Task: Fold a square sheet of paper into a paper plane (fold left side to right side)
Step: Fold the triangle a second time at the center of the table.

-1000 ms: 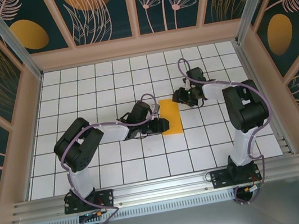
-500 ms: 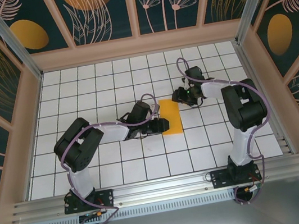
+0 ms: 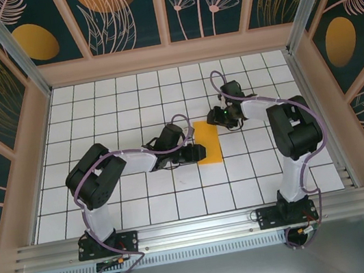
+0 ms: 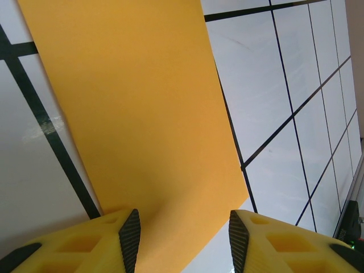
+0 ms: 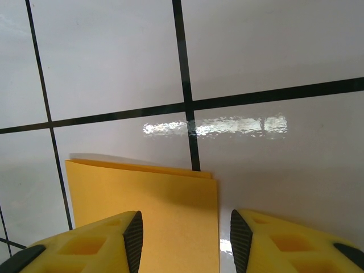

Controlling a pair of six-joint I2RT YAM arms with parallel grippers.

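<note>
Grid table [image 3: 179, 203], left gripper [image 4: 183, 236] half-open over paper [image 4: 142, 114]

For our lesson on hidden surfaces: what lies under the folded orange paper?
The square sheet of paper, folded into a narrow rectangle, lies on the white gridded table. Black grid lines reach its edges; their stretches beneath it are covered.

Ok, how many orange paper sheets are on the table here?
1. A bright orange paper sheet, folded into a narrow rectangle, lies flat near the middle of the white gridded table. A second one hidden under the arms seems unlikely.
</note>
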